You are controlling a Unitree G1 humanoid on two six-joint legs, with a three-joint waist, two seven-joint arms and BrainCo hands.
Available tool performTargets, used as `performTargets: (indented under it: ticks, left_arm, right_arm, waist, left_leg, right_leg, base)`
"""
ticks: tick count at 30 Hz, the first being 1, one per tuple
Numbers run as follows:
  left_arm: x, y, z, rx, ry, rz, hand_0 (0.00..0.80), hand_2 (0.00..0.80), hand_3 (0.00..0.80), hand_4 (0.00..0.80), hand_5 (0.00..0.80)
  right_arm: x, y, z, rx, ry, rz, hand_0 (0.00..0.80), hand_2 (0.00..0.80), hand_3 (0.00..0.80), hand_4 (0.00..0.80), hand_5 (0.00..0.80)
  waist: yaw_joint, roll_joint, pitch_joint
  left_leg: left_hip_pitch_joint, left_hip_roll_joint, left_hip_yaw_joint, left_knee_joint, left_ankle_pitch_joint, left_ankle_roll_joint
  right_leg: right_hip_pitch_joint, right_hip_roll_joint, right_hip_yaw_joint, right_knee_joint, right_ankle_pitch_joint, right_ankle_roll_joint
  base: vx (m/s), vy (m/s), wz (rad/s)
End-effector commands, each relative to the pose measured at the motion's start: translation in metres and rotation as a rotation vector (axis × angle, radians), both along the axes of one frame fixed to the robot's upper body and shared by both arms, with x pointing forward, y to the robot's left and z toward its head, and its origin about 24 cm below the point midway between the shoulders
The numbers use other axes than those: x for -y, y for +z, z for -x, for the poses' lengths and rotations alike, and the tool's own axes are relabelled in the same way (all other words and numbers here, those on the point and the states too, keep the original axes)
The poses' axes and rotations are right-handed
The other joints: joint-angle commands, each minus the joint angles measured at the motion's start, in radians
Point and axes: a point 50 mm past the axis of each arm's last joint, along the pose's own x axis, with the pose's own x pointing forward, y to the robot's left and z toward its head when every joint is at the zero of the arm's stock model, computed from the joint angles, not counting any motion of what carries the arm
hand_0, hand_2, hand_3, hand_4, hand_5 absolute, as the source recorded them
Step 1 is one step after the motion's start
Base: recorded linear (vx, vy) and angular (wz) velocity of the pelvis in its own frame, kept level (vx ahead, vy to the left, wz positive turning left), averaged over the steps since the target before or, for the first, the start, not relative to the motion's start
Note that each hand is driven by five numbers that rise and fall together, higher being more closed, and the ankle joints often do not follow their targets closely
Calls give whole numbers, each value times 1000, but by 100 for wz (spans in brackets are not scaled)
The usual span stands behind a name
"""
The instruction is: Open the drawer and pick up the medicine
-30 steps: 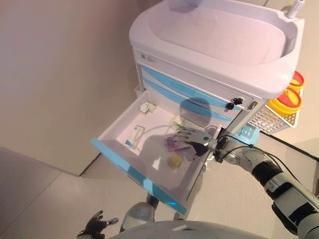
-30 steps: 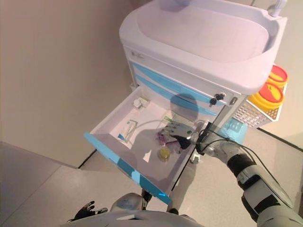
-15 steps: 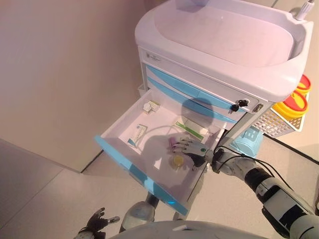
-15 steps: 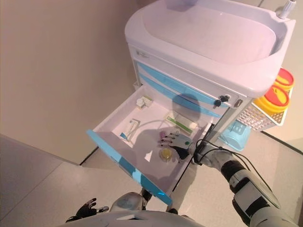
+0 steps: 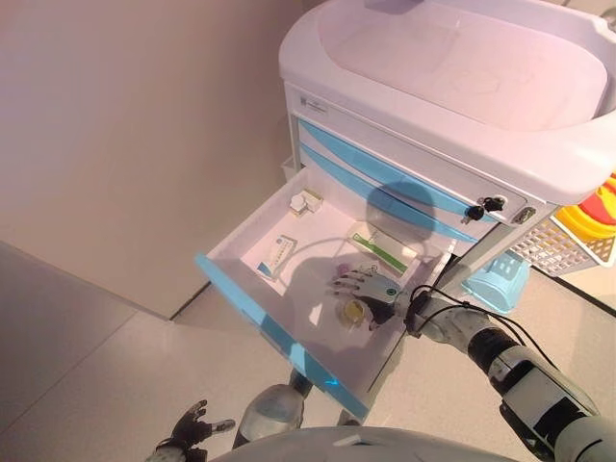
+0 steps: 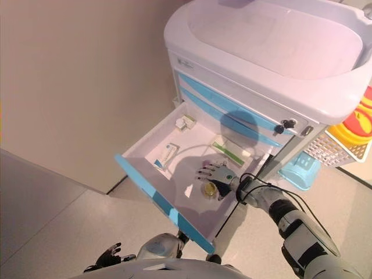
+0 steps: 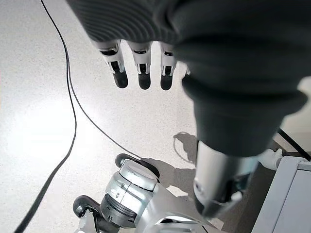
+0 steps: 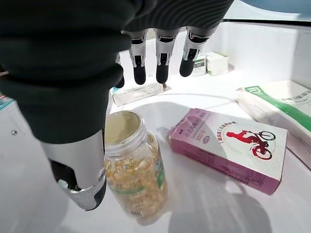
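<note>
The cart's lower drawer (image 5: 252, 310) with its blue front stands pulled out. In it are a clear bottle of yellow capsules (image 5: 354, 311) with no lid, a pink medicine box (image 8: 228, 148) and a green-and-white box (image 5: 380, 252). My right hand (image 5: 364, 288) is open inside the drawer, right over the bottle. In the right wrist view the thumb (image 8: 80, 165) stands beside the bottle (image 8: 133, 170) and the straight fingers (image 8: 163, 63) reach past it; nothing is gripped. My left hand (image 5: 190, 427) hangs low by the floor, open and empty.
A small blue-and-white box (image 5: 279, 255) and small white boxes (image 5: 308, 200) lie farther back in the drawer. Above are closed blue drawers (image 5: 385, 178) and the cart's white top tray (image 5: 462, 67). A wire basket with yellow containers (image 5: 587, 226) and a blue basket (image 5: 496, 279) hang at the right.
The camera has shifted, so the cart sits more to the right. My right hand has moved from over the pink box down to the capsule bottle.
</note>
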Motion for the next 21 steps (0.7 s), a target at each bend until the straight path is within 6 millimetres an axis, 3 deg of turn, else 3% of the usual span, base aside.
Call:
performTargets:
  ticks: [1,11,12,13,14,15,21]
  left_arm:
    - [8,-2,4,-9,-55,10,0,0,0,0,0]
    - [10,-3,4,-3,-62,15,0,0,0,0,0]
    - [10,-2,4,-3,-63,16,0,0,0,0,0]
    - [10,-2,4,-2,-64,16,0,0,0,0,0]
    - [10,-2,4,-1,-65,16,0,0,0,0,0]
    - [10,-2,4,0,-66,15,0,0,0,0,0]
    - [11,-2,3,-3,-77,12,0,0,0,0,0]
  right_arm:
    - [-5,3,3,24,5,-58,0,0,0,0,0]
    - [-2,-4,6,5,-15,-23,0,0,0,0,0]
    - [-1,-6,7,1,-15,-14,342,342,342,342,342]
    - [-1,-6,8,-5,-16,-9,483,483,483,483,483]
    - [-1,-8,8,-9,-19,-6,703,703,703,703,703]
    - [-1,-9,9,-13,-18,-3,800,800,800,800,800]
    - [-2,-11,10,-27,-24,-3,800,800,800,800,800]
  waist:
    - [22,-1,-12]
    - [23,1,-9]
    - [22,2,-9]
    - [23,2,-8]
    - [23,2,-8]
    - [24,3,-6]
    - [26,3,-4]
  left_leg:
    - [-10,-48,2,-2,-78,22]
    - [-12,-51,-3,2,-78,25]
    - [-11,-51,-2,2,-78,25]
    - [-11,-51,-2,2,-78,25]
    - [-11,-51,-3,2,-77,26]
    - [-11,-51,-4,2,-77,26]
    - [-12,-51,-5,3,-75,26]
  right_leg:
    - [-47,-78,31,38,35,52]
    - [-51,-81,32,47,34,52]
    - [-51,-81,32,47,34,52]
    - [-50,-82,32,47,34,52]
    - [-50,-81,32,47,34,52]
    - [-51,-82,31,48,35,52]
    - [-52,-82,30,50,36,52]
  base:
    - [39,14,4]
    - [3,1,0]
    - [0,0,0]
    - [0,0,0]
    - [0,0,0]
    - [0,0,0]
    - [0,0,0]
